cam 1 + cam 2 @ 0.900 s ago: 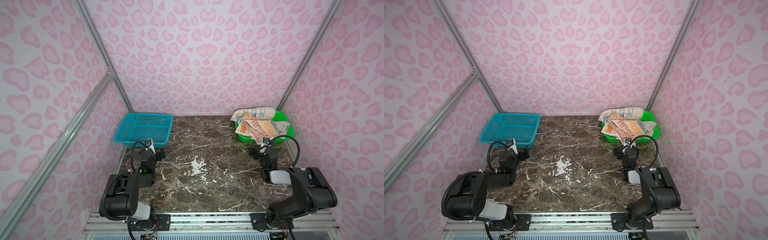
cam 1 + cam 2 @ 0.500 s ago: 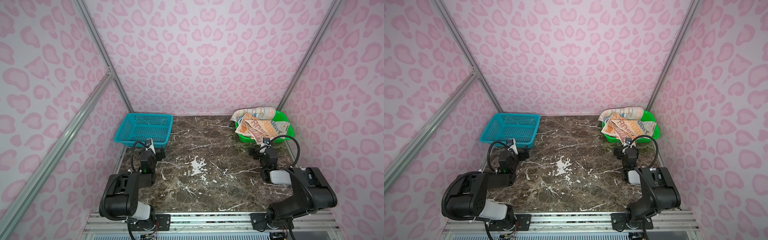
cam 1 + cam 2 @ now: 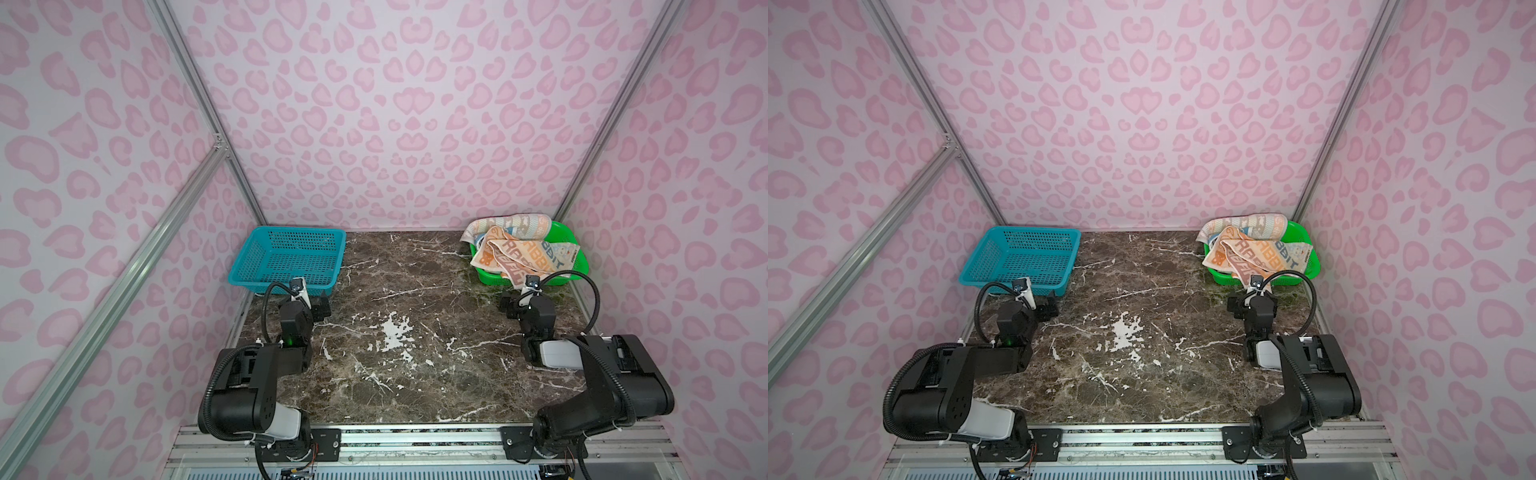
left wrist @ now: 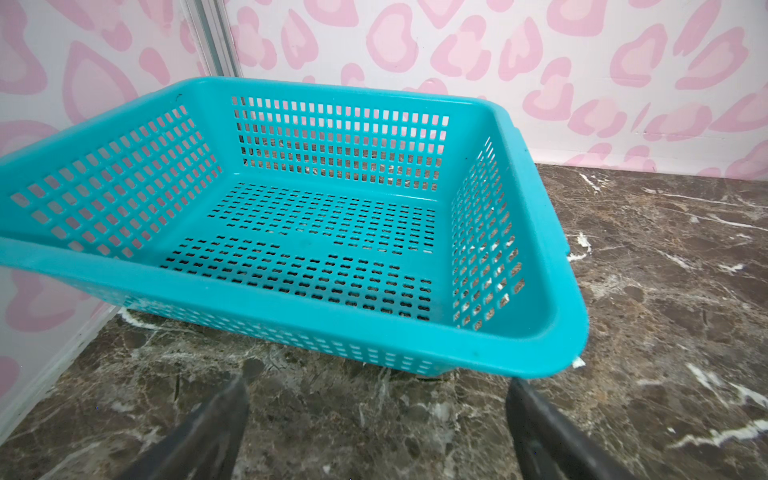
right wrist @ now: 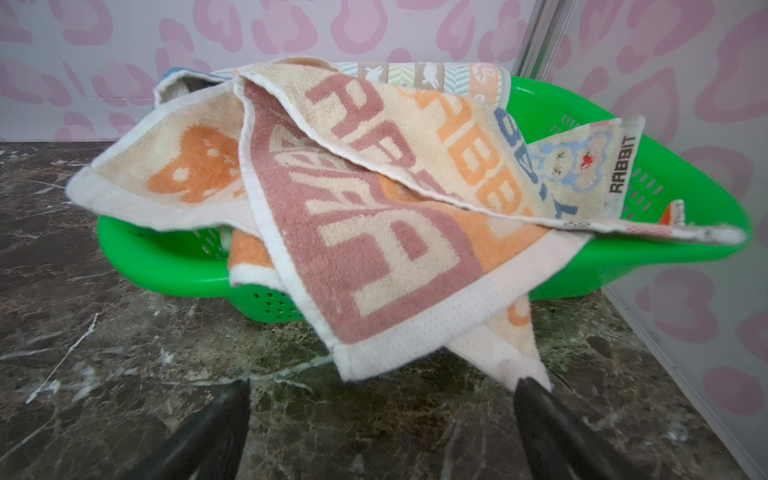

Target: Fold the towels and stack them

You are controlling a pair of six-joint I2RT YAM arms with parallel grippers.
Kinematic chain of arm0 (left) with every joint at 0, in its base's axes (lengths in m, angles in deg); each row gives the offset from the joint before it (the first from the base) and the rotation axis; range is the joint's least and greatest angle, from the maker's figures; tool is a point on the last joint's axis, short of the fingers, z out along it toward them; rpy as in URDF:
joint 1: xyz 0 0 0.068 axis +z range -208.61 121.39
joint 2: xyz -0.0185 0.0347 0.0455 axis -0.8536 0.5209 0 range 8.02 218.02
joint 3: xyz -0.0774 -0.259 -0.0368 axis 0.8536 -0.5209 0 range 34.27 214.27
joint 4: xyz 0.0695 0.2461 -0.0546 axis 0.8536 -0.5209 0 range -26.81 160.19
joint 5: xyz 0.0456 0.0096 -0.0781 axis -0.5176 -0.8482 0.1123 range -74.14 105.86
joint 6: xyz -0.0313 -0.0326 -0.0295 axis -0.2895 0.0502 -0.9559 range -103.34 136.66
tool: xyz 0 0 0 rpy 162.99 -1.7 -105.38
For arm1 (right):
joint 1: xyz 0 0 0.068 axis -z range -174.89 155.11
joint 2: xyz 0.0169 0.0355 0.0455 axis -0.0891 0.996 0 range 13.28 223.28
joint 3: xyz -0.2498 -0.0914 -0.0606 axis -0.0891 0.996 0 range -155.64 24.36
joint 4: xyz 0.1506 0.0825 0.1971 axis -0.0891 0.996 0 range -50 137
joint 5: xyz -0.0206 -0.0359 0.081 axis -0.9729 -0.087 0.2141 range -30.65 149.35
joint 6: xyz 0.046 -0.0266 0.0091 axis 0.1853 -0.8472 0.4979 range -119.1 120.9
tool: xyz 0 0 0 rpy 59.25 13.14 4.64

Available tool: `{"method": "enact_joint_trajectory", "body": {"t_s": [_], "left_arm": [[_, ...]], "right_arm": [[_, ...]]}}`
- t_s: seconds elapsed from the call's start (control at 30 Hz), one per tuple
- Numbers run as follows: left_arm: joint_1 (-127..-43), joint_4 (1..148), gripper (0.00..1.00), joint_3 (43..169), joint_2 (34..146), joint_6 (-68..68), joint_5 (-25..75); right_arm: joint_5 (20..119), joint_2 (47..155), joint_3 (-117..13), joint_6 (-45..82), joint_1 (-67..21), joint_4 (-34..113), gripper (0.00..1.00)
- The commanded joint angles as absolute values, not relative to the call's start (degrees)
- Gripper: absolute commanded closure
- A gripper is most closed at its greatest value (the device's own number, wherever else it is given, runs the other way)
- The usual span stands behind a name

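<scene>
Right wrist view: the towels point(image 5: 374, 208) are heaped in the green basket point(image 5: 166, 257) just ahead of the released right end effector point(image 5: 382, 384). The left end effector point(image 4: 378, 382) is released before the blue basket point(image 4: 291, 307).

We open on the bright green basket point(image 5: 166, 266), dotted with holes. In it, the towels point(image 5: 374, 232): the top towel point(image 5: 436, 137) is cream, RABBIT spelled in dusty rose, orange, then blue (little blue bunny at the end). Over the green basket's rim hangs a rose-and-orange towel point(image 5: 374, 266), cream letters, white border. At its back, a chevron towel point(image 5: 399, 75), pale peach and grey. Across from it, a teal basket point(image 4: 291, 307), gridded; beneath both, a dark brown table point(image 3: 415, 374) veined white.
</scene>
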State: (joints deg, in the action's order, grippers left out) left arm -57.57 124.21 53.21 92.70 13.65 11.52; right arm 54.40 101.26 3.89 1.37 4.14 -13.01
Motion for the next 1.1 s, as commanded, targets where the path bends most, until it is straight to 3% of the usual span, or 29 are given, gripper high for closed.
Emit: {"method": "enact_joint_trajectory", "body": {"t_s": [0.0,0.3,0.5,0.8,1.07], "left_arm": [[-57.5,126.0,0.02,53.5,92.8,13.8,11.6],[-57.6,126.8,0.02,53.0,92.3,13.9,11.4],[-58.5,116.4,0.03,55.9,85.2,14.9,11.4],[-60.1,95.9,0.02,65.0,69.5,18.0,14.9],[-63.4,78.6,0.01,74.8,65.1,12.7,19.3]], "right_arm": [[53.8,101.3,3.8,2.1,4.2,-13.2,0.0],[53.8,101.2,4.1,2.0,4.2,-13.7,0.0],[54.1,95.9,5.4,-0.3,2.8,-12.4,0.0],[53.6,80.8,-7.0,4.5,1.5,19.8,0.04],[56.0,89.4,-30.7,5.8,2.0,47.4,0.08]]}}
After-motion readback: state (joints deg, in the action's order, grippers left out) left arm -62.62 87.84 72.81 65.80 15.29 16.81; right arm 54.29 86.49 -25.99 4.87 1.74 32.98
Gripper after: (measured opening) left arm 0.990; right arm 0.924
